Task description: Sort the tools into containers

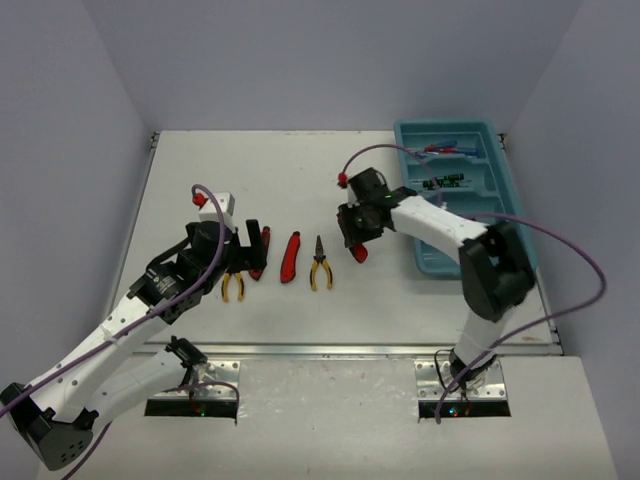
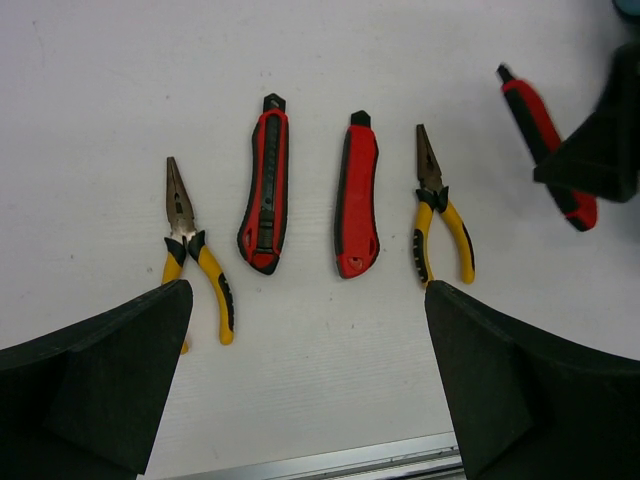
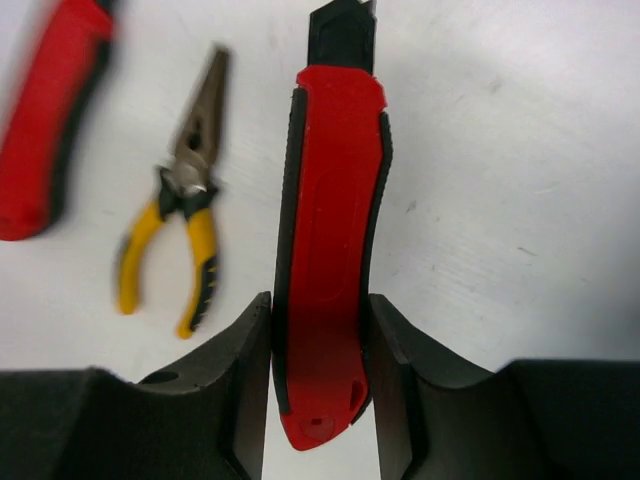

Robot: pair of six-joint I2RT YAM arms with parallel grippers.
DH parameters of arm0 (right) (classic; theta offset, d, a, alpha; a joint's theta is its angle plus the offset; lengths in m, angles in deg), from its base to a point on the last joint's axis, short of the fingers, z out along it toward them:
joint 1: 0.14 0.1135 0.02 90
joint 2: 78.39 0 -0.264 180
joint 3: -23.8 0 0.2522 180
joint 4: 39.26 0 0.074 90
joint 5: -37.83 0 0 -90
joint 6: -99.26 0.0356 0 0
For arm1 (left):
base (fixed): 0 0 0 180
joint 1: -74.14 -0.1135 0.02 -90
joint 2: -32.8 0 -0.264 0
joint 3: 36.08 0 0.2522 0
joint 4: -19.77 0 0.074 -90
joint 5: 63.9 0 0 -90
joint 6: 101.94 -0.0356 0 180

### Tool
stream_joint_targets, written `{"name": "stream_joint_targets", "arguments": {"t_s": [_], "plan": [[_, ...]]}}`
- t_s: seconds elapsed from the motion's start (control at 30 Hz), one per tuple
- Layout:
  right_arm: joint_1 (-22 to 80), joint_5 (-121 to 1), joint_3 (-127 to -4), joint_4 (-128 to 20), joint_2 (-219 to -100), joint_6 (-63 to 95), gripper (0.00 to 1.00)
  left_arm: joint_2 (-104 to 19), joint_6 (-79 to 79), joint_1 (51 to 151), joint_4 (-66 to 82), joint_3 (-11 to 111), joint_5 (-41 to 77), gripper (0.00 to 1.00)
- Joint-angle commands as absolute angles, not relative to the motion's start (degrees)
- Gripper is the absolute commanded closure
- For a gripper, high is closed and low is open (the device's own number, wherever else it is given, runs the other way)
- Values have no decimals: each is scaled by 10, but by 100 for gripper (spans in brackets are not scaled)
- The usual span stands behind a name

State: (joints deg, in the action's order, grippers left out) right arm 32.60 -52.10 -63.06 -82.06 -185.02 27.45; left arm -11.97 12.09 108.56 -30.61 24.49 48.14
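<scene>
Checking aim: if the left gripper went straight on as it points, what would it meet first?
The left gripper aims between two red utility knives: likely one of them or the table first; depth unclear.

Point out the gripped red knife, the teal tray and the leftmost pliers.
gripped red knife (image 3: 330, 250): right wrist view, red handle.
teal tray (image 1: 445, 126): top view, far rim.
leftmost pliers (image 2: 184, 243): left wrist view, pivot.
</scene>
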Motion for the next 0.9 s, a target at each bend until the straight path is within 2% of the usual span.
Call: {"name": "stream_joint_targets", "arguments": {"t_s": [0.0, 0.13, 0.33, 0.53, 0.87], "plan": [[176, -547, -550, -683, -1637, 365, 100, -103, 115, 1081, -286, 246, 483, 0], [35, -510, -459, -617, -1541, 494, 100, -97, 115, 1082, -285, 245, 483, 0], [-114, -456, -454, -624, -1564, 741, 100, -91, 115, 1081, -285, 245, 482, 0], [-130, -358, -490, -720, -1608, 962, 100, -91, 116, 1082, -284, 244, 482, 0], [-129, -431, -517, -674, -1692, 1001, 100, -94, 116, 1082, -286, 244, 488, 0]]}}
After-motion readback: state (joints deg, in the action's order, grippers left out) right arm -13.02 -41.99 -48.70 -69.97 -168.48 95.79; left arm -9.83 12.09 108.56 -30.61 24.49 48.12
